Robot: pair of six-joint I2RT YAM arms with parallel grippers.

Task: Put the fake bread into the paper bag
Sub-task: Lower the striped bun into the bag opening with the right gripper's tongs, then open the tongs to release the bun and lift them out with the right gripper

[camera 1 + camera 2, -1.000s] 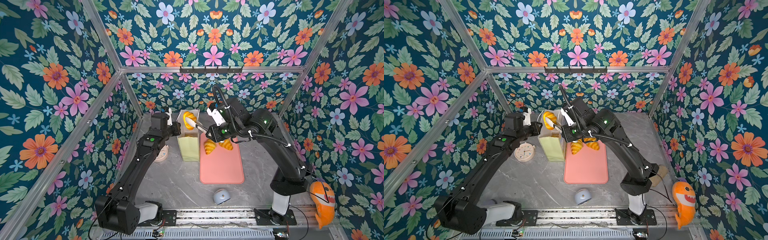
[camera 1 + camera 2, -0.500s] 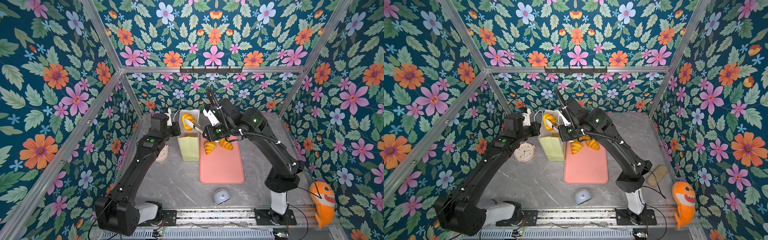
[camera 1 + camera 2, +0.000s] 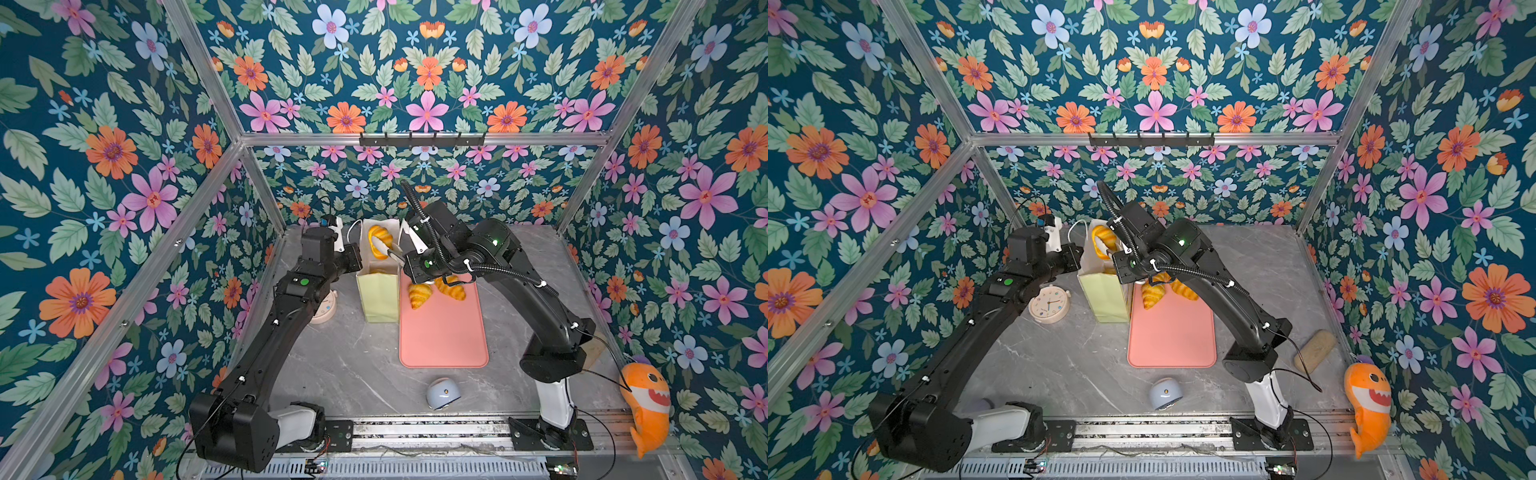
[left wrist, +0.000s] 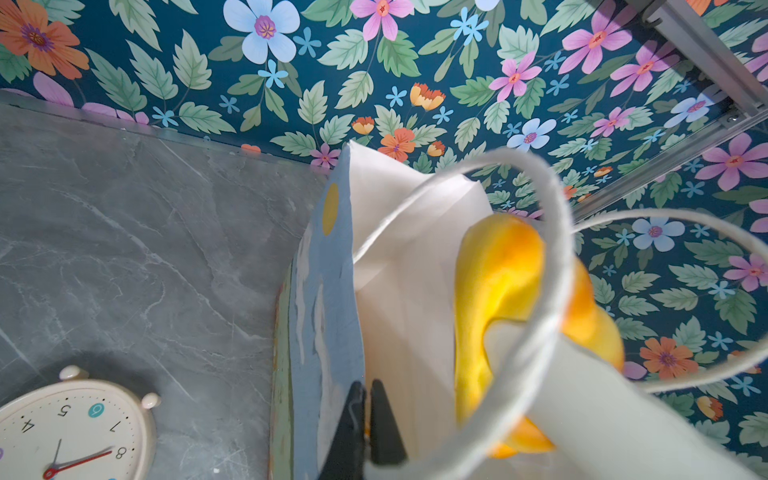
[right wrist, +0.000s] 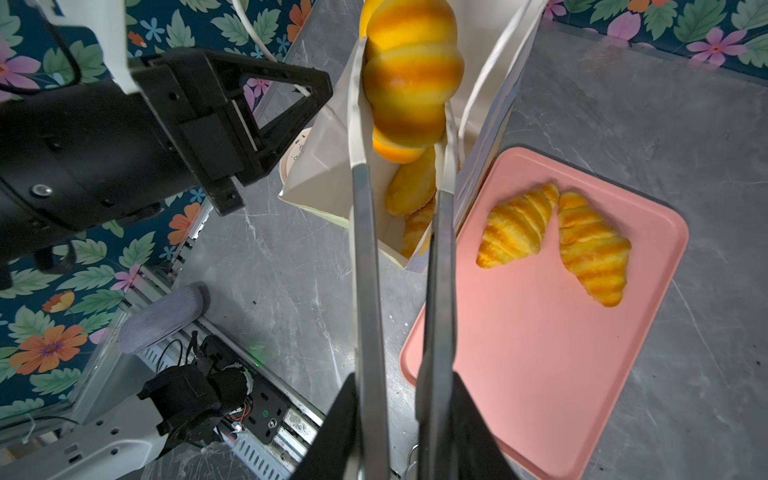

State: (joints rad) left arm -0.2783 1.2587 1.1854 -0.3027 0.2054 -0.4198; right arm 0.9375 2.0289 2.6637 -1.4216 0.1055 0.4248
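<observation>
- Step in hand: delivery of one piece of fake bread. The right gripper [image 5: 403, 104] is clamped across a ridged croissant [image 5: 411, 75] and holds it directly over the open mouth of the paper bag [image 3: 379, 297]. Whether its lower end has passed the rim cannot be told.
- Support: the left gripper [image 4: 368, 409] is pinched tight on the bag's printed wall at the rim, on the side away from the pink tray [image 5: 540, 353]. This holds the bag upright with its mouth spread.
- Already inside the bag: at least two pastries [image 5: 409, 183] lie near its bottom.
- Outside the bag: a second croissant [image 5: 517, 226] and a third croissant [image 5: 594, 245] lie touching each other on the tray, which sits just beside the bag's base.
- Progress, as a judgement: roughly midway, with one piece in transit and two waiting.
- Next move, as a judgement: lower the held croissant between the bag's walls, then part the jaws so it drops onto the pieces below. The brace on the rim should hold until the right fingers are clear.
- Caution: a cord handle [image 4: 557, 266] loops across the bag's mouth close to the croissant and could snag it or the fingers.
</observation>
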